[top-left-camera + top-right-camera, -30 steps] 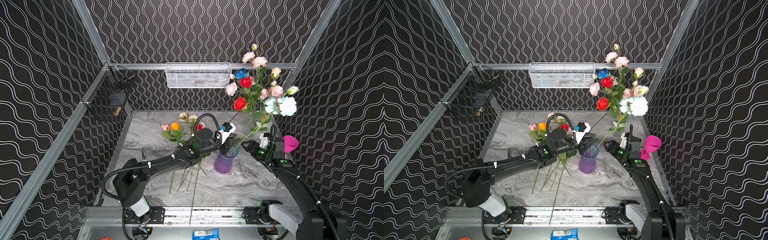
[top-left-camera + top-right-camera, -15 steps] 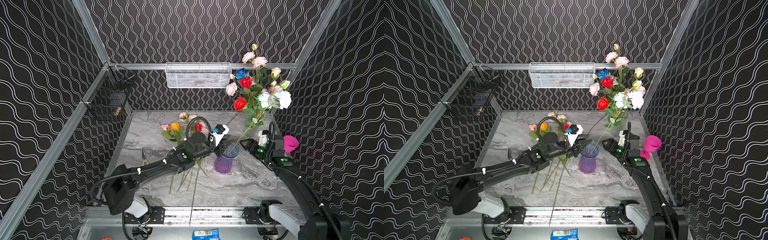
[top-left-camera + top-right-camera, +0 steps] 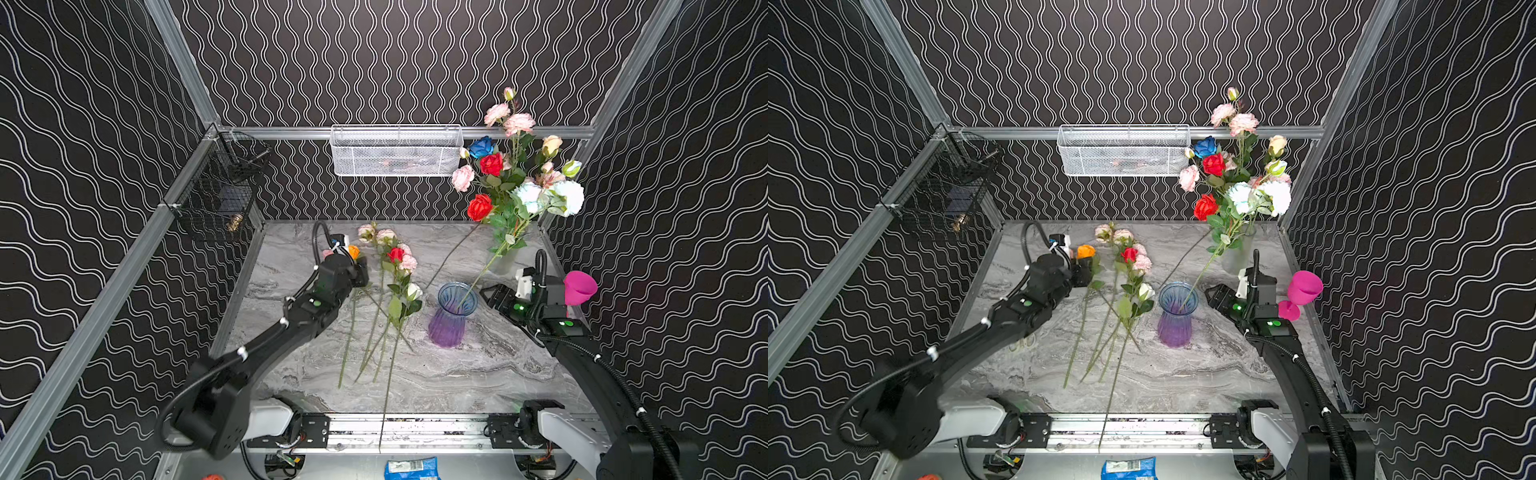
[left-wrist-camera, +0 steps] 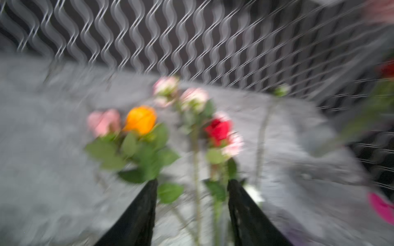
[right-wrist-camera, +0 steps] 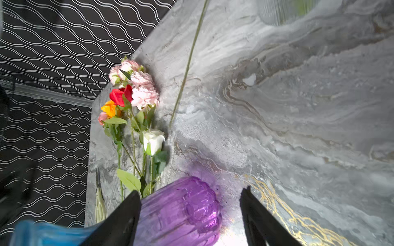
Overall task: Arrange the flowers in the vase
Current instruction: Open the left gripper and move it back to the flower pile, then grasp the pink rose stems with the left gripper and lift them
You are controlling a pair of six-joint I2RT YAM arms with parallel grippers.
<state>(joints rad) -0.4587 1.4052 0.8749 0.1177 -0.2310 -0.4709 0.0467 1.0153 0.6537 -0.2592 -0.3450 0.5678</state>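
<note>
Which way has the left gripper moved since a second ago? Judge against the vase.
Yes: the left gripper drew leftward, away from the vase, toward the orange flower.

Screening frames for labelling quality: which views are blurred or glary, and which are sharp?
Left wrist view: strong motion blur, orange rose and wall pattern smeared. Right wrist view: white rose crisp, bright glare patch on the table beside the purple vase. Both top views: evenly lit, sharp.

left arm (image 3: 291, 328) reaches long and low toward mid-table, left gripper (image 4: 193, 181) tipped forward, jaws parted. right arm (image 3: 577, 351) bent at its side, right gripper (image 5: 190, 190) slanted down, jaws spread wide.
</note>
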